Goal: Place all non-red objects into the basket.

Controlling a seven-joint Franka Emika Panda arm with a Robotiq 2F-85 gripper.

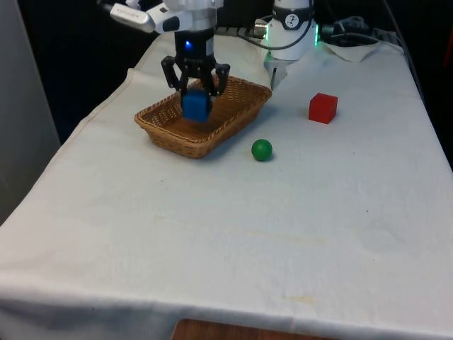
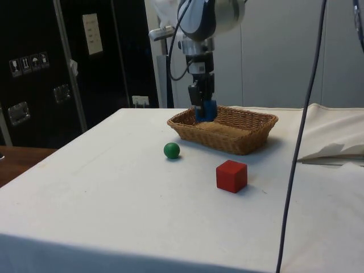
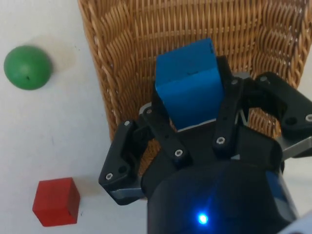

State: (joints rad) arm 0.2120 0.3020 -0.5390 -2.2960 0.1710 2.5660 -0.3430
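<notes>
I see the black jaws clamped on the blue foam cube (image 1: 196, 105), held above the brown wicker basket (image 1: 233, 120); the green ball (image 1: 262, 149) sits near its right side.

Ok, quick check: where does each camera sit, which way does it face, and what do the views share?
Front view: across the table toward the arm; fingers clamp the blue block over the basket.
Side view: from the table's side, dark cabinets behind; arm, basket, green ball, red cube.
Wrist view: looks down past the fingers gripping the blue block.
Shared: all three show block, basket, ball and cube.
</notes>
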